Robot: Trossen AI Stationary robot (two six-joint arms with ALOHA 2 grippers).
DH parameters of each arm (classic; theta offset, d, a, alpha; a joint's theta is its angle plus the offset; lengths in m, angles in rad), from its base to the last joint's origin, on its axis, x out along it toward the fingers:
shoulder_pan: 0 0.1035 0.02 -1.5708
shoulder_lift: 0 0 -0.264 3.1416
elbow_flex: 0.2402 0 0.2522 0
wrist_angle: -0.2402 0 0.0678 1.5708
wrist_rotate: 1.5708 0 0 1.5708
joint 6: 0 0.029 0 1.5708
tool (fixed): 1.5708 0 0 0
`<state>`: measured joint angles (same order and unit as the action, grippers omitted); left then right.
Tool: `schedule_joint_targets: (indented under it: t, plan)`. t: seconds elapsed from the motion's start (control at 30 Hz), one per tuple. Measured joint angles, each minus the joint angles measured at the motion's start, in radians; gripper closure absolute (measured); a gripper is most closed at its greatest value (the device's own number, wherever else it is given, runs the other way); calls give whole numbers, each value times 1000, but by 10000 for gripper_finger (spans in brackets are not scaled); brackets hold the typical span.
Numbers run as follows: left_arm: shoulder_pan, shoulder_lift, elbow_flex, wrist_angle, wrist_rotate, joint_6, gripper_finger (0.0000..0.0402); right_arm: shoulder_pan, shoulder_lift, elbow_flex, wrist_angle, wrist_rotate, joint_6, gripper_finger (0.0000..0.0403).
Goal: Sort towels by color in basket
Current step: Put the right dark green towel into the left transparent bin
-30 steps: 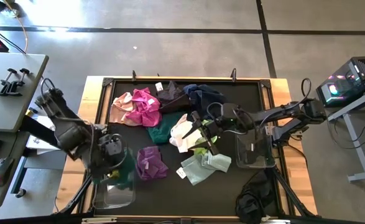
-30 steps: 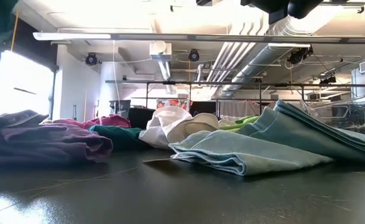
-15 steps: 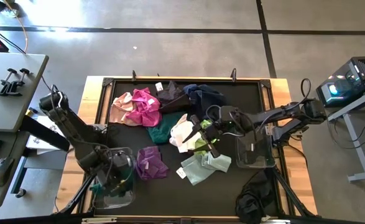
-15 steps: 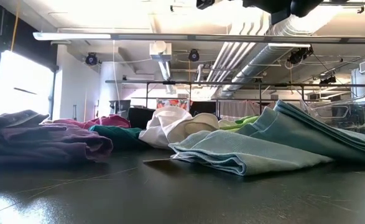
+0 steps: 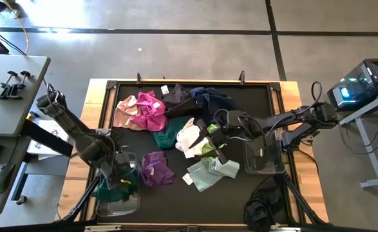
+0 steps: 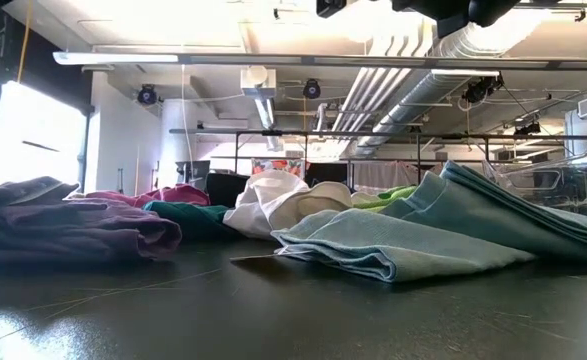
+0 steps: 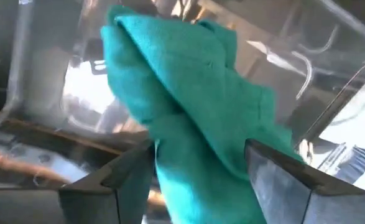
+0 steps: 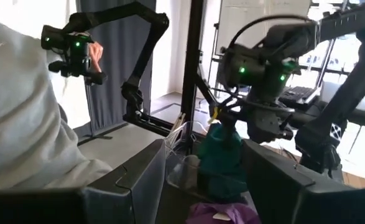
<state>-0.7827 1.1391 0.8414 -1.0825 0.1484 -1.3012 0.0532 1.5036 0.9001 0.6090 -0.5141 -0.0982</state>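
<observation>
teal towel [image 7: 194, 106] now lower in bin [image 5: 118, 201]

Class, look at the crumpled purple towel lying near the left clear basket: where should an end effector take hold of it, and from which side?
Probably best from straight above, pinching a raised fold near the middle of the crumpled purple towel. It lies bunched on the black table mat, its ridges standing up in the low view, while its edges lie flat.

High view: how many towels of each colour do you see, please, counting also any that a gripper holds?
pale pink towel: 1
magenta towel: 1
purple towel: 1
black towel: 1
navy towel: 1
dark green towel: 1
teal towel, in the left gripper: 1
white towel: 1
lime towel: 1
pale mint towel: 1
Total: 10
</observation>
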Motion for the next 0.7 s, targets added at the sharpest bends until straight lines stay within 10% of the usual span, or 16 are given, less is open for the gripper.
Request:
schedule_joint_targets:
  t: [0.23,0.7]
  plan:
    - [12,-28,66,-270,-171,119,174,37,8,0,-1,137,41,199]
    - [31,-27,73,-247,-526,381,176,141,24,0,8,299,22,199]
